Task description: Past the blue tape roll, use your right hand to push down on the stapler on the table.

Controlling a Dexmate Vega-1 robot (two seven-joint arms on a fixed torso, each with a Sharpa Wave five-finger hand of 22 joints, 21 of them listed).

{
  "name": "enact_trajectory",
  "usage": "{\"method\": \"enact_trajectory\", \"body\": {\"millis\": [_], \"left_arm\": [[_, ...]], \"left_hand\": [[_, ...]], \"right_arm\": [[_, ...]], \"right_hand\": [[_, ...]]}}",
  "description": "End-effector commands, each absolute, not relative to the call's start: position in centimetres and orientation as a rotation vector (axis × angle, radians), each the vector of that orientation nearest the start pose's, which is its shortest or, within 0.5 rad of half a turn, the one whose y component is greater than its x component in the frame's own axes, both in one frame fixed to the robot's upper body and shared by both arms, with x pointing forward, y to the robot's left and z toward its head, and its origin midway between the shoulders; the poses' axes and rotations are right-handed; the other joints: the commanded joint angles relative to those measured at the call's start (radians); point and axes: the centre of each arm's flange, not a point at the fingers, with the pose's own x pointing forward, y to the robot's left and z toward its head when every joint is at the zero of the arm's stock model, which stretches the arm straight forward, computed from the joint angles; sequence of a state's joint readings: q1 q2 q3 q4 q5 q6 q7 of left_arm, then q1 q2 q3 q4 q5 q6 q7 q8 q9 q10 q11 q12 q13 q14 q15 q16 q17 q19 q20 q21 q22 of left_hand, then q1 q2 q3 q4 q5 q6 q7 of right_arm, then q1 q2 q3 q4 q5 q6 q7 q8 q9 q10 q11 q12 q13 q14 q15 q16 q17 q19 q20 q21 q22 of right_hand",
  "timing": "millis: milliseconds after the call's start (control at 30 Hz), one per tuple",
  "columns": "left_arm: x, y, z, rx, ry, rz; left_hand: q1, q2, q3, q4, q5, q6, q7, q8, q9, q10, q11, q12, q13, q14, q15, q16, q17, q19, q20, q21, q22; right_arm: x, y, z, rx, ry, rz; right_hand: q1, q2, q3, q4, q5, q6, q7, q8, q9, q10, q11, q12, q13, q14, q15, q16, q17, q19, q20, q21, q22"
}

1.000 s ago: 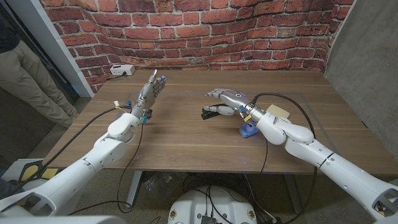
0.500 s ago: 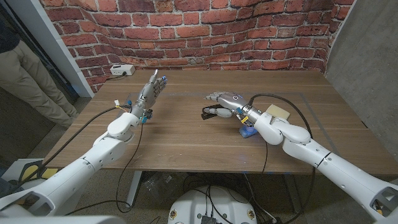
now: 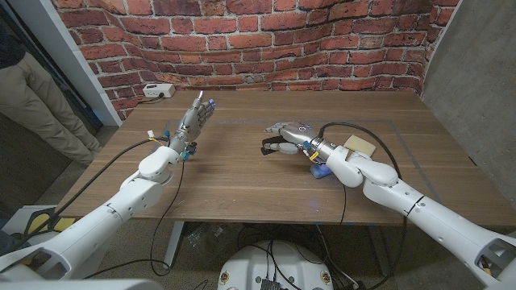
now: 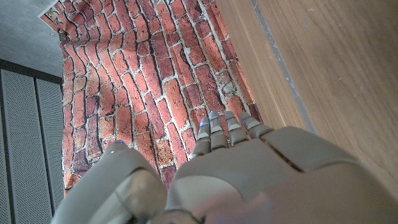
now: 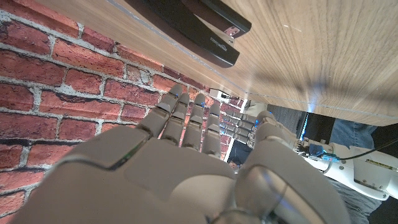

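Head view. Right hand (image 3: 290,134): over the black stapler (image 3: 274,147), palm down, fingers together and holding nothing; it has crept leftward and lower over the last second, so the press looks close, though contact cannot be confirmed. Stapler: on the wooden table (image 3: 234,177), mid-right, under the fingers. Blue tape roll (image 3: 321,170): beside the right forearm, nearer the robot than the stapler. Left hand (image 3: 196,118): raised at table left, fingers apart, empty, unmoved. Tan block (image 3: 361,146): past the right arm.

Left wrist view. Left hand (image 4: 249,174): fingers together-straight, nothing held; brick wall (image 4: 155,93) ahead.

Right wrist view. Stapler (image 5: 193,25): seen apart from the fingertips (image 5: 186,106), a gap the head view hides. Left hand (image 5: 249,130) shows beyond.
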State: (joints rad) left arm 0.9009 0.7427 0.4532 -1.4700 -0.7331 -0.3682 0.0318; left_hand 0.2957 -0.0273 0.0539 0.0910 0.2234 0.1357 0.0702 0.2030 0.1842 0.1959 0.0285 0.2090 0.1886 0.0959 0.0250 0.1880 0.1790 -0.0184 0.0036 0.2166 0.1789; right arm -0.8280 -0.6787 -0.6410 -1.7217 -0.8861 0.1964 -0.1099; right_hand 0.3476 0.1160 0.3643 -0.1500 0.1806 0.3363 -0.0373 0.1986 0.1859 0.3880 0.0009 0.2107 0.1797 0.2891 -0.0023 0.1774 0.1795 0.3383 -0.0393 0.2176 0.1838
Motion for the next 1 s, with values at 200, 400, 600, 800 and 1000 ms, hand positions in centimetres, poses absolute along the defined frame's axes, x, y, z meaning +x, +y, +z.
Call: {"method": "enact_trajectory", "body": {"millis": [200,400,600,800,1000], "left_arm": [[61.3,31.9,-1.5,0.056,-0.658,-0.227],[61.4,32.0,-1.6,0.052,-0.655,-0.228],[61.5,31.9,-1.7,0.05,-0.655,-0.233],[61.7,31.8,-1.7,0.049,-0.652,-0.237],[61.6,32.0,-1.9,0.047,-0.649,-0.232]], "left_hand": [[-0.002,0.003,-0.008,0.003,0.002,0.011,-0.001,-0.001,0.001,0.01,-0.004,0.002,0.002,0.004,-0.001,0.002,0.006,0.001,0.007,-0.004,0.004],[-0.002,0.004,-0.009,0.004,0.002,0.014,-0.001,-0.001,0.001,0.014,-0.006,0.003,0.002,0.004,0.0,0.002,0.005,0.001,0.008,-0.004,0.004],[-0.002,0.004,-0.011,0.004,0.003,0.016,-0.001,0.0,0.001,0.014,-0.005,0.002,0.002,0.006,0.001,0.002,0.005,0.0,0.009,-0.005,0.004],[-0.003,0.005,-0.012,0.005,0.003,0.017,0.0,0.0,0.001,0.014,-0.005,0.002,0.002,0.006,0.0,0.002,0.005,0.0,0.009,-0.005,0.004],[-0.003,0.005,-0.013,0.005,0.003,0.02,0.0,0.001,0.001,0.015,-0.006,0.002,0.002,0.006,0.001,0.002,0.005,-0.001,0.011,-0.006,0.004]], "right_arm": [[57.4,-11.3,-4.1,-1.64,-1.006,0.232],[57.5,-11.0,-4.3,-1.649,-1.003,0.236],[57.8,-11.3,-4.5,-1.659,-0.986,0.223],[57.9,-11.3,-4.8,-1.675,-0.986,0.211],[58.1,-11.3,-4.9,-1.684,-0.976,0.213]], "right_hand": [[-0.012,-0.015,-0.011,0.006,-0.003,0.005,0.007,-0.002,0.004,0.005,0.001,0.0,0.003,-0.006,0.003,0.004,0.005,-0.003,-0.007,-0.004,0.004],[-0.019,-0.018,-0.014,0.01,-0.004,0.017,-0.004,0.003,0.004,0.007,-0.003,0.0,0.004,-0.006,0.004,0.005,0.006,-0.003,-0.006,-0.003,0.004],[-0.024,-0.019,-0.015,0.013,-0.004,0.031,-0.007,0.008,0.004,0.009,-0.006,0.001,0.004,-0.007,0.002,0.005,0.006,-0.002,-0.008,-0.003,0.004],[-0.03,-0.02,-0.017,0.016,-0.004,0.045,-0.016,0.011,0.004,-0.007,-0.013,-0.005,0.004,-0.01,0.003,0.004,0.007,-0.005,-0.007,-0.004,0.004],[-0.033,-0.021,-0.018,0.018,-0.004,0.051,-0.022,0.012,0.004,-0.011,-0.017,-0.007,0.004,-0.014,0.005,0.003,0.007,-0.01,-0.008,-0.005,0.004]]}}
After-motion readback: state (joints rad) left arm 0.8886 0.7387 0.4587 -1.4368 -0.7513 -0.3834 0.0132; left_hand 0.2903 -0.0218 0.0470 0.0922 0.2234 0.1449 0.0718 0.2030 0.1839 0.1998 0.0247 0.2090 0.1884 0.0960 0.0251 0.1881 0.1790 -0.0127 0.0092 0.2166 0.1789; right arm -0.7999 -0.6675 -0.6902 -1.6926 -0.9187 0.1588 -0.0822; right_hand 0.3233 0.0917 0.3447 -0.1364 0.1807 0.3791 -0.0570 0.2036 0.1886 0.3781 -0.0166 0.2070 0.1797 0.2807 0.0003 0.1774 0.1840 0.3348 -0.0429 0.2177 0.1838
